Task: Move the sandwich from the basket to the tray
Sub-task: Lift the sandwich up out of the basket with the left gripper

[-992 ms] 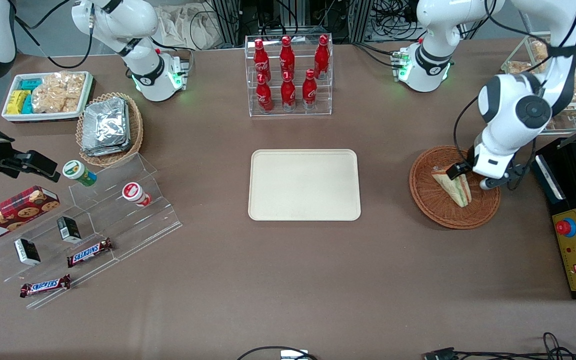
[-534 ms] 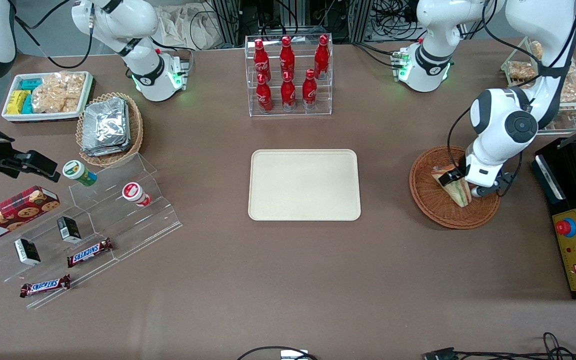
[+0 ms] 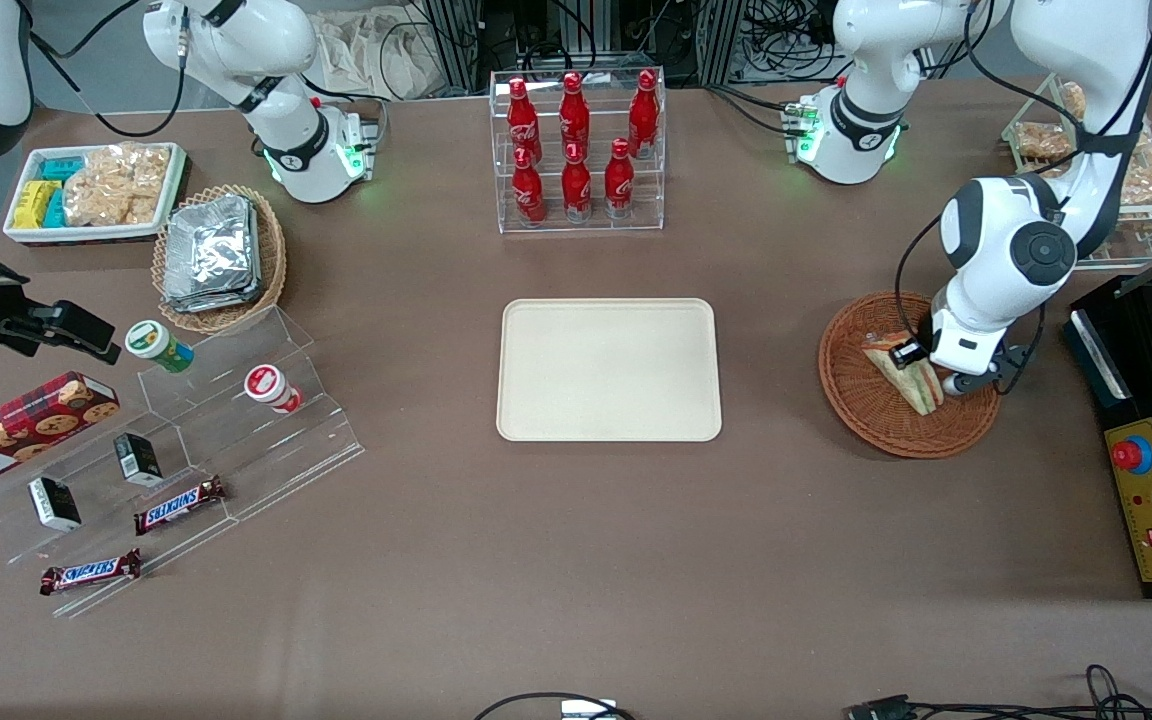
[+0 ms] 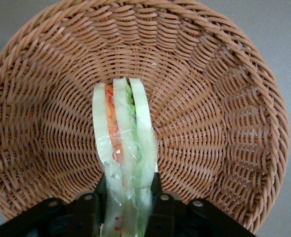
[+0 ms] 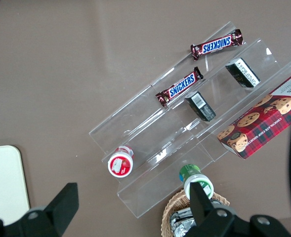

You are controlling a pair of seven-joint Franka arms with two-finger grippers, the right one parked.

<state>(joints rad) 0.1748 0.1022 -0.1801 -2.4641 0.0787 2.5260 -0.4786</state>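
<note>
The sandwich (image 3: 918,388), a clear-wrapped wedge with green and orange filling, lies in the round brown wicker basket (image 3: 866,410) toward the working arm's end of the table. My gripper (image 3: 926,368) is down in the basket, shut on the sandwich. In the left wrist view the two black fingers (image 4: 102,190) press on both sides of the sandwich (image 4: 123,138), which rests on the basket's weave (image 4: 209,98). The cream tray (image 3: 608,370) sits bare at the table's middle, well apart from the basket.
A clear rack of red bottles (image 3: 576,150) stands farther from the front camera than the tray. A black control box (image 3: 1151,470) lies beside the basket at the table's end. A tan basket of foil packets (image 3: 219,255) and an acrylic snack stand (image 3: 236,420) sit toward the parked arm's end.
The arm has lowered and shifted toward the basket's middle, bringing the gripper down over the sandwich. The fingers have drawn in onto the wrap. The sandwich has stayed in the basket.
</note>
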